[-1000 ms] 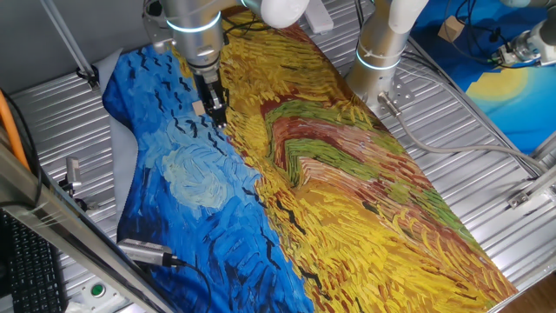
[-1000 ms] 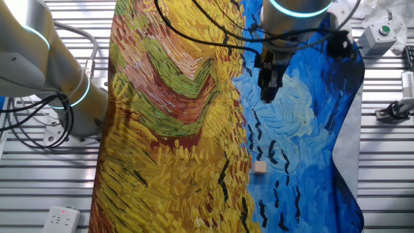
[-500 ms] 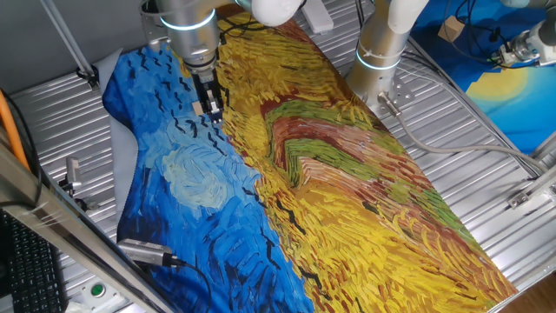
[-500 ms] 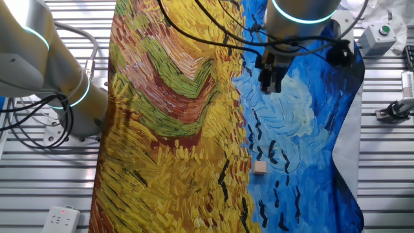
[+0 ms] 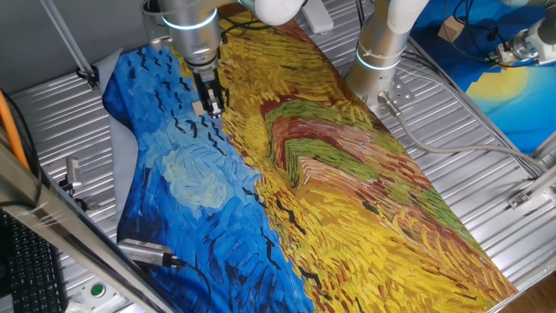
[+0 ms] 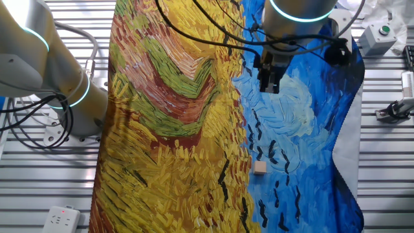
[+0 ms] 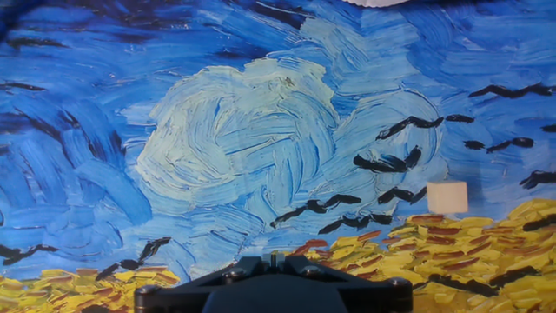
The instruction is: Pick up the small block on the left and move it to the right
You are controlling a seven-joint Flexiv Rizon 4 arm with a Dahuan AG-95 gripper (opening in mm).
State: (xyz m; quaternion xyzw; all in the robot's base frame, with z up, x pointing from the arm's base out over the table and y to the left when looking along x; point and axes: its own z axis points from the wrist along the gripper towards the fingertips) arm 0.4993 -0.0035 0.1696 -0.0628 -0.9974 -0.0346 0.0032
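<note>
The small block [image 6: 260, 167] is a tiny tan wooden cube lying on the blue part of the painted cloth [image 6: 297, 129], close to where blue meets yellow. It also shows in one fixed view [image 5: 198, 108], just left of the fingers, and at the right of the hand view [image 7: 447, 197]. My gripper [image 6: 270, 87] hangs above the cloth, apart from the block and empty. Its fingers look pressed together in the hand view [image 7: 274, 259]. In one fixed view the gripper [image 5: 213, 111] points down over the blue and yellow border.
The base of my arm [image 5: 378, 61] stands at the cloth's yellow side, also seen in the other fixed view [image 6: 58, 84]. A green-button box [image 6: 377, 35] and a clamp [image 6: 394, 110] sit on the ribbed metal table beyond the blue edge. A metal cylinder [image 5: 143, 252] lies on the near cloth.
The gripper has come down a little. The block has not moved.
</note>
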